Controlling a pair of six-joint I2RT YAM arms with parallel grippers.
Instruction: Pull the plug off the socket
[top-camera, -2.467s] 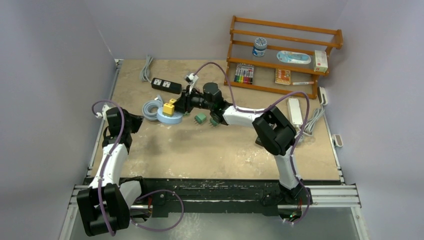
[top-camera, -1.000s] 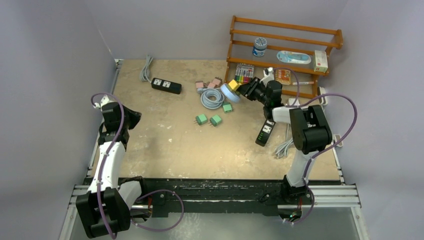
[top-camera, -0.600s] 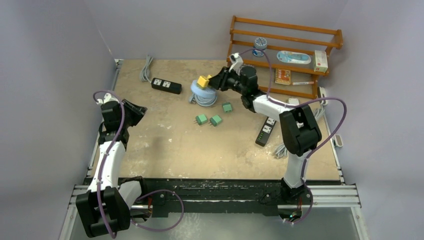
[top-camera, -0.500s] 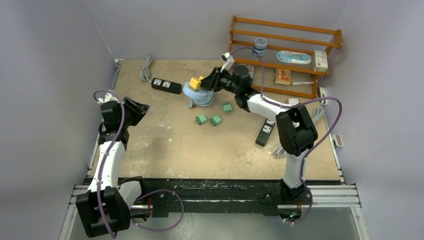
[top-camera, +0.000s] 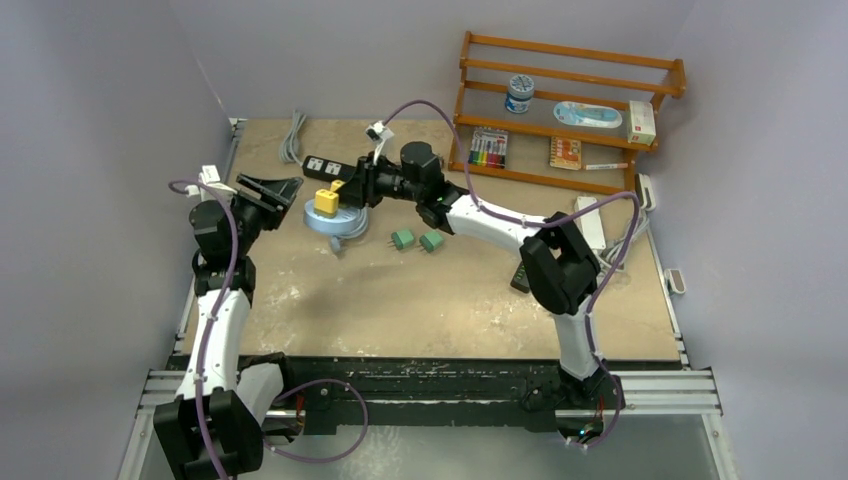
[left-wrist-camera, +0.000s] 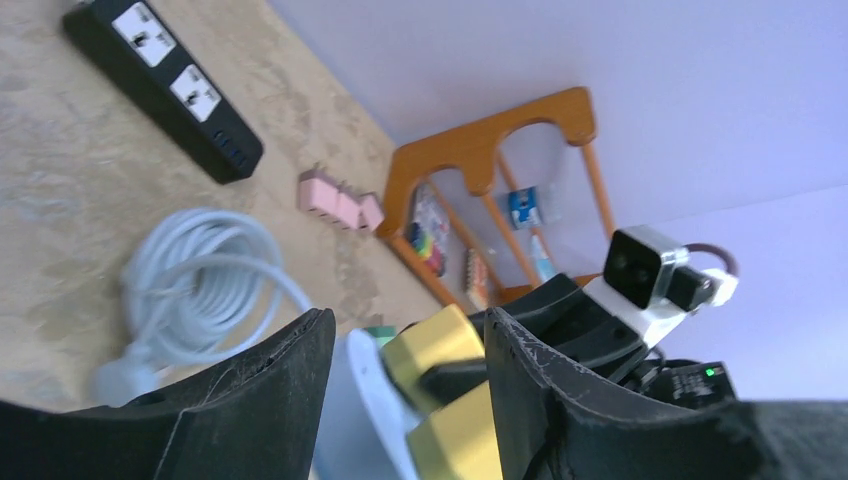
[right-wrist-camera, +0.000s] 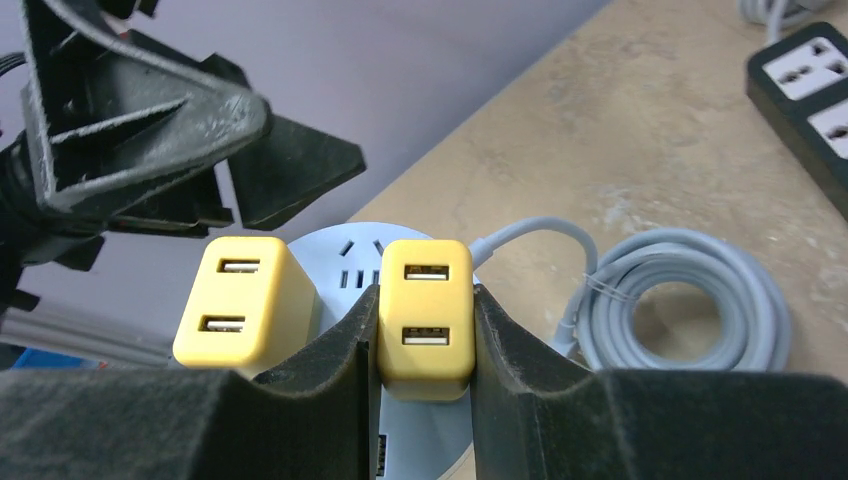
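A round pale-blue socket (top-camera: 338, 220) carries two yellow plugs side by side. My right gripper (top-camera: 352, 192) is shut on the right-hand yellow plug (right-wrist-camera: 425, 310), one finger on each side. The other yellow plug (right-wrist-camera: 245, 300) stands free to its left on the socket (right-wrist-camera: 345, 262). My left gripper (top-camera: 288, 190) is open just left of the socket. In the left wrist view its fingers (left-wrist-camera: 255, 400) flank a yellow plug (left-wrist-camera: 440, 345) without touching it. The socket's grey cable coil (right-wrist-camera: 680, 300) hangs from it. The socket is off the table.
A black power strip (top-camera: 328, 168) lies behind the socket. Two green plugs (top-camera: 402, 238) lie at mid-table, and pink adapters (left-wrist-camera: 340, 195) beside the coil. A wooden shelf (top-camera: 560, 100) stands at the back right, with a white power strip (top-camera: 590, 222) below it.
The right arm swung left from the shelf side, carrying the socket by its yellow plug. The left gripper opened and rose towards the socket.
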